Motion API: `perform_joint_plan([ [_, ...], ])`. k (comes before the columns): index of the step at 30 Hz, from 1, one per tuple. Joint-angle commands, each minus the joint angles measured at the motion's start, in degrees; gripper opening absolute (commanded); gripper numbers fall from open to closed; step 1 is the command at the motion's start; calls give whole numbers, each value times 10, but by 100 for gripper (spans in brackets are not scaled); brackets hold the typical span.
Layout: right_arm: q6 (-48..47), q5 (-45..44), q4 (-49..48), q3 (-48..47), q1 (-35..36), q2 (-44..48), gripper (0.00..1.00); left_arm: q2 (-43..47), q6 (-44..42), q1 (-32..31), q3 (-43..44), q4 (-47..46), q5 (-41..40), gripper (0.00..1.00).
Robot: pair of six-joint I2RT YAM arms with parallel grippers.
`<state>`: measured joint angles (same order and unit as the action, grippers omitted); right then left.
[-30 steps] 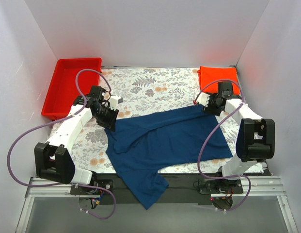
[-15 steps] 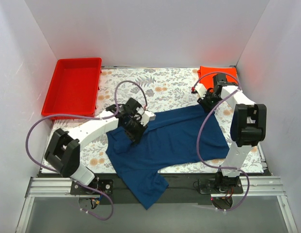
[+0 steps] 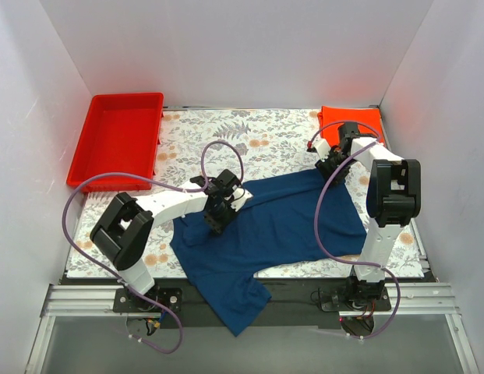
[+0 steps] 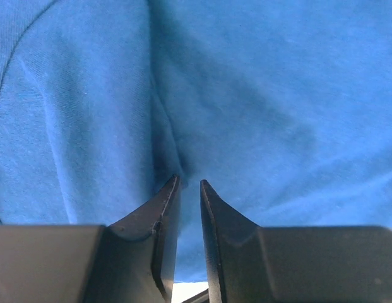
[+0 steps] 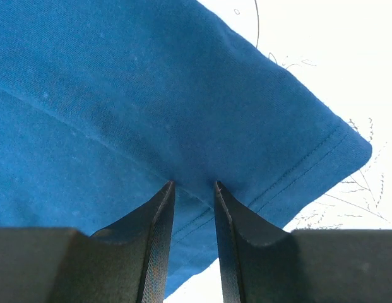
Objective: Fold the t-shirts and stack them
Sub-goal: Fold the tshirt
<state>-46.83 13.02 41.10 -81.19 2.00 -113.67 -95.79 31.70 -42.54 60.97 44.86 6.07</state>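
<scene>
The left arm has swung in from the shirt's left edge. The tray point(image 3: 117, 144) stands at the far left corner of the counter point(image 3: 257, 136). The left fingers point(image 3: 218, 212) are poised over a raised fold of the blue shirt point(image 3: 284, 226) near its upper left. That shirt lies spread across the middle, one end hanging over the near edge. The right fingers point(image 3: 333, 173) grasp its far right corner by the hem. Just behind them, the orange shirt point(image 3: 352, 118) lies folded in the far right corner.
</scene>
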Motion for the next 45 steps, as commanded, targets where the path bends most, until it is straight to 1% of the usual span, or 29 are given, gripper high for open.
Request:
perform_joint_plan([
  [1, 4, -2, 14, -22, 1, 4, 37, -3, 9, -4, -6, -18, -34, 19],
  [5, 1, -2, 15, -21, 1, 4, 37, -9, 6, -4, -3, -24, -46, 24],
  [10, -1, -4, 13, -19, 2, 6, 37, -19, 3, -4, -5, -24, -48, 22],
  [12, -2, -4, 14, -20, 0, 6, 37, -18, 0, -6, -7, -21, -47, 18],
  [13, -3, -5, 14, -20, 1, 7, 37, -14, 0, -5, -6, -20, -47, 11],
  [16, -5, -9, 14, -20, 1, 9, 37, 10, -1, -6, 12, 0, -31, 0],
  [19, -9, -8, 14, -17, 0, 11, 37, 40, -18, -6, 39, 37, 33, 0],
  [21, -10, -11, 14, -19, 1, 10, 37, 53, -26, -6, 49, 58, 57, 0],
  [22, -12, -13, 14, -19, 0, 10, 37, 53, -31, -6, 51, 65, 91, 0],
  [25, -14, -18, 14, -19, 1, 11, 37, 34, -32, -6, 66, 89, 153, 0],
  [27, -17, -21, 16, -19, 0, 13, 37, 11, -15, -5, 83, 95, 183, 0],
  [30, -19, -24, 15, -18, 1, 16, 37, 9, -12, -5, 89, 93, 213, 9],
  [32, -22, -26, 15, -17, 1, 20, 38, 13, -7, -5, 91, 84, 221, 18],
  [34, -23, -26, 17, -16, 0, 23, 38, 30, -6, -1, 92, 84, 217, 20],
  [35, -27, -23, 17, -16, 1, 27, 38, 37, -5, 11, 92, 84, 217, 24],
  [37, -28, -19, 16, -20, 1, 33, 38, 62, -8, 34, 95, 84, 216, 25],
  [38, -27, -16, 17, -21, 0, 37, 38, 69, -10, 69, 98, 86, 216, 28],
  [39, -28, -14, 16, -24, 1, 40, 38, 79, -10, 89, 100, 81, 215, 31],
  [40, -27, -13, 16, -33, 1, 42, 38, 90, -13, 133, 101, 76, 210, 34],
  [42, -24, -8, 16, -45, 2, 43, 38, 93, -10, 164, 97, 63, 173, 39],
  [45, -8, -7, 15, -75, 3, 28, 38, 75, -2, 199, 82, 43, 116, 39],
])
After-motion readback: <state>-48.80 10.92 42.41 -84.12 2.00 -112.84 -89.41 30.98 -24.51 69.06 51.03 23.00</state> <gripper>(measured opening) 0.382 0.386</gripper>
